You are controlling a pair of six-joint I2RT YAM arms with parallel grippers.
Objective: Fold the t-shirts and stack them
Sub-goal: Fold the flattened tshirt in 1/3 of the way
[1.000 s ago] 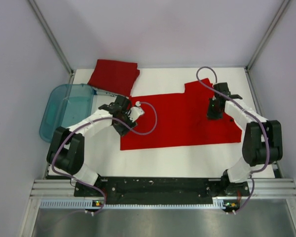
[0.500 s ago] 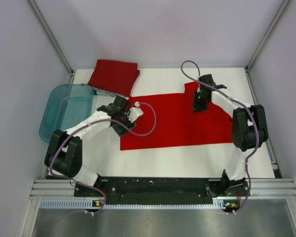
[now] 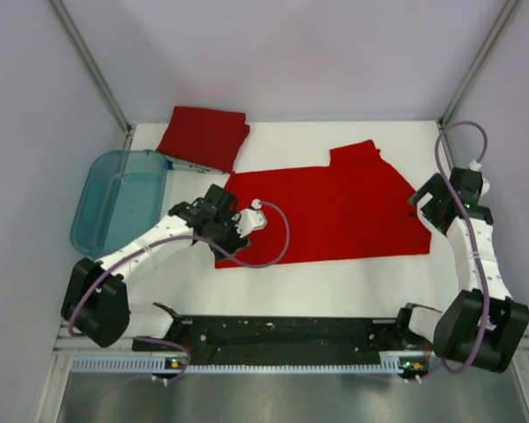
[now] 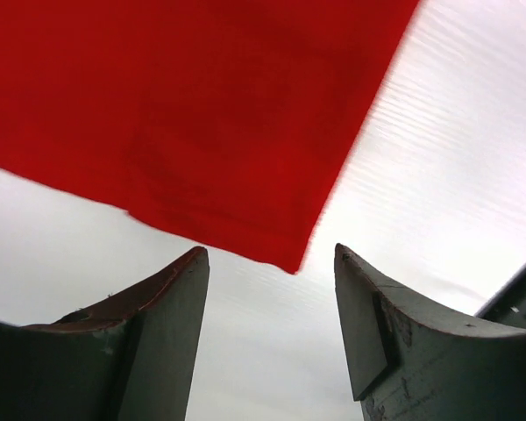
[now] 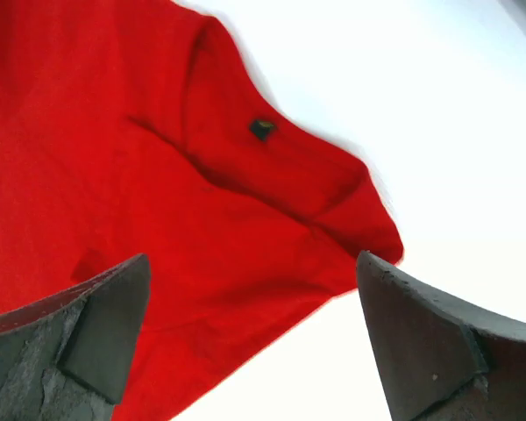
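The right arm has swung outward, leaving the arms at opposite ends of the red t-shirt (image 3: 326, 211) spread on the desk (image 3: 335, 282). The left gripper (image 3: 227, 236) and right gripper (image 3: 421, 207) hover released above its corners, apparently readying the next fold.

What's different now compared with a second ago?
The right hand went left across the spread red shirt, then swung out to its right edge, open, holding nothing. The left hand shifted slightly toward the shirt's near-left corner, also open. The shirt, the folded shirt and the teal tub stayed put.
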